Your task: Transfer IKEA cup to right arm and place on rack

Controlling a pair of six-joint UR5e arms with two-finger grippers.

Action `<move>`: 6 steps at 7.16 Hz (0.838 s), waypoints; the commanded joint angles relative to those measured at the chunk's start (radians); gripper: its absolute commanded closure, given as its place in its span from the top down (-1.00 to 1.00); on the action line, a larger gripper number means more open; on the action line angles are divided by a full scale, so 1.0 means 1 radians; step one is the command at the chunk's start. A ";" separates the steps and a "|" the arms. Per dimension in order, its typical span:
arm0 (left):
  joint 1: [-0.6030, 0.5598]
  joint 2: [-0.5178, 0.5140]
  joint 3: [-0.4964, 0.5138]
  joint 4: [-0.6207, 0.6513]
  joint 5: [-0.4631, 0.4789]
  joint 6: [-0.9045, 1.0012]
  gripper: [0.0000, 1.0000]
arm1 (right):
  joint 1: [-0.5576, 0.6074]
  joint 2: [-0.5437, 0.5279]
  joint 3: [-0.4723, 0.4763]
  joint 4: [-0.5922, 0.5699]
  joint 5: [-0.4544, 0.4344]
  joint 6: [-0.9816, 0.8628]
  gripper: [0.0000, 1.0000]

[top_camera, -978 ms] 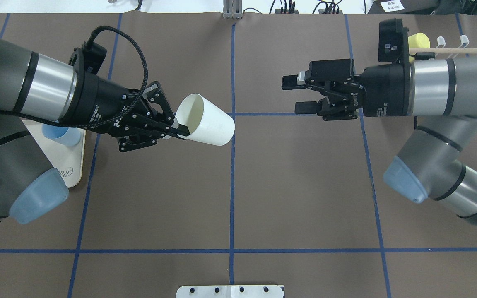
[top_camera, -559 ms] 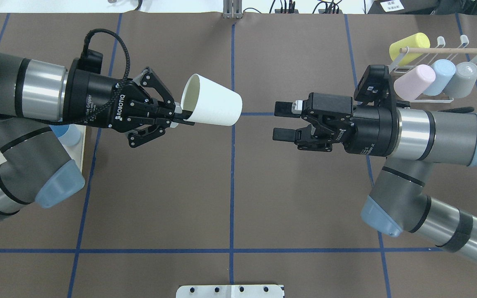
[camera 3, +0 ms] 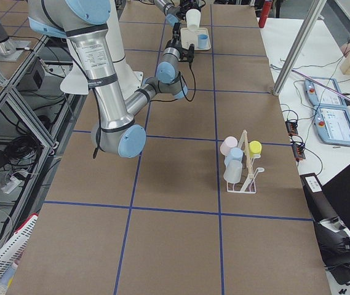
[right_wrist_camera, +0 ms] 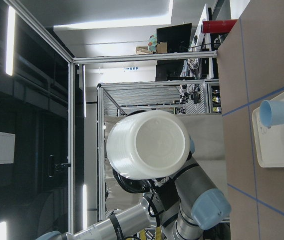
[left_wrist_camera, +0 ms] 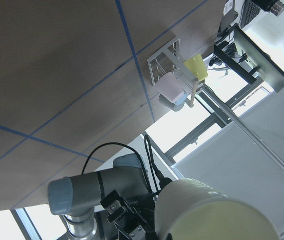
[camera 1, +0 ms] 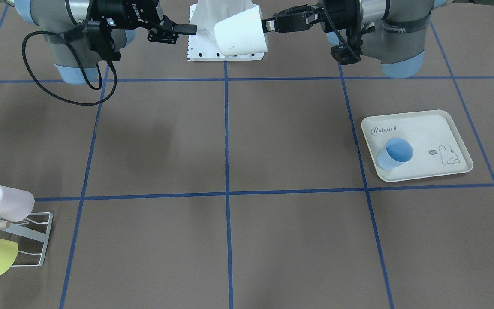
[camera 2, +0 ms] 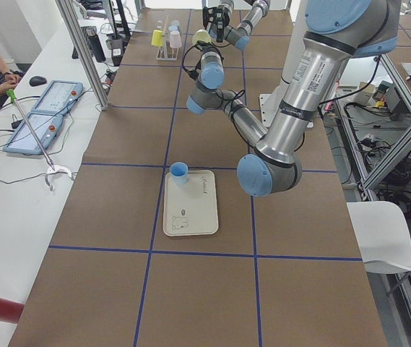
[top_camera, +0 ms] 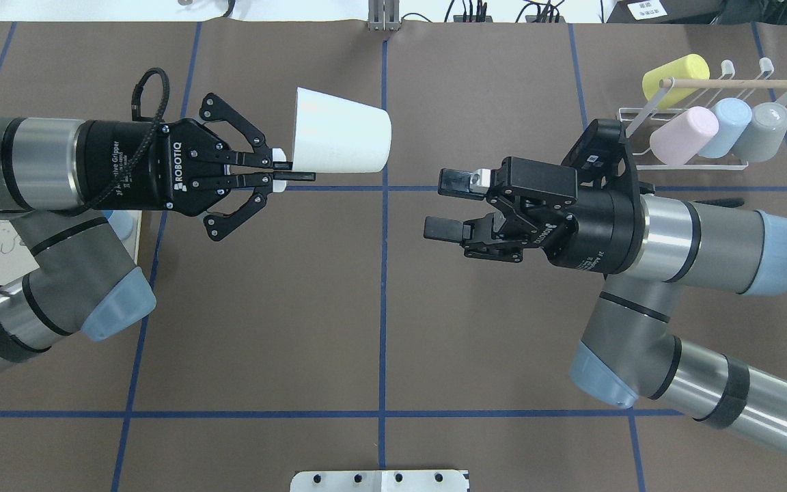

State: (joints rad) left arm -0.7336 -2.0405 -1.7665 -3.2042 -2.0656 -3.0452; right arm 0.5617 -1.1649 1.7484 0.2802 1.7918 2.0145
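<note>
The white IKEA cup (top_camera: pixel 342 140) hangs on its side over the table's middle, its mouth toward the left arm and its base toward the right arm. My left gripper (top_camera: pixel 291 175) is shut on the cup's rim wall. The right gripper (top_camera: pixel 445 203) stands open a short way to the right of the base, not touching it, and slightly nearer the robot. In the front view the cup (camera 1: pixel 240 36) sits between the left gripper (camera 1: pixel 269 25) and the right gripper (camera 1: pixel 178 33). The right wrist view looks at the cup's base (right_wrist_camera: pixel 149 145). The rack (top_camera: pixel 629 113) stands at the far right.
The rack holds a yellow cup (top_camera: pixel 673 76), a pink cup (top_camera: pixel 684 135), a pale-blue cup (top_camera: pixel 725 123) and a grey cup (top_camera: pixel 766 126). A cream rabbit tray (camera 1: pixel 418 128) with a blue cup (camera 1: pixel 395 153) lies under the left arm's side.
The left gripper has raised the cup a little and turned it, its base still facing right. The right arm came away from the rack and moved left toward the cup, still open.
</note>
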 commanded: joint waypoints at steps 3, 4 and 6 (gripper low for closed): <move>0.060 -0.032 -0.007 -0.013 0.008 -0.075 -1.00 | -0.022 0.031 -0.007 -0.001 -0.031 0.000 0.85; 0.077 -0.033 -0.007 -0.013 0.008 -0.075 -1.00 | -0.022 0.033 -0.007 -0.003 -0.032 0.000 0.85; 0.083 -0.033 -0.010 -0.013 0.008 -0.075 -1.00 | -0.022 0.034 -0.007 -0.003 -0.034 0.000 0.77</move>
State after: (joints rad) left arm -0.6562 -2.0735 -1.7748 -3.2168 -2.0571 -3.1200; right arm 0.5400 -1.1320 1.7411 0.2779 1.7587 2.0141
